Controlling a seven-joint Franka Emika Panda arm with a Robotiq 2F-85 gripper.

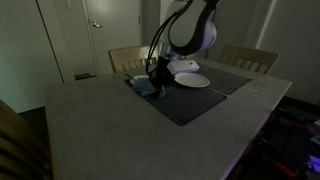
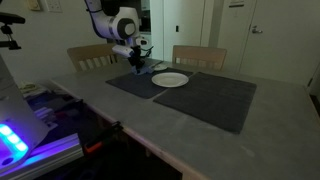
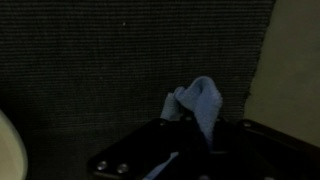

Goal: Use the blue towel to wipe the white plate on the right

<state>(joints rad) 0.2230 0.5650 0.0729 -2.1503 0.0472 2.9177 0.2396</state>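
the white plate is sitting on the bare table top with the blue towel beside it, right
Not quite: the white plate sits on a dark placemat, not on the bare table, as an exterior view shows. The blue towel is beside it, held in my gripper.

Blue towel (image 3: pixel 200 100), wht plate (image 2: pixel 170 79), dk grey woven mat (image 1: pixel 195 108), grey table (image 1: pixel 90 130), blk gripper (image 1: pixel 157 74)
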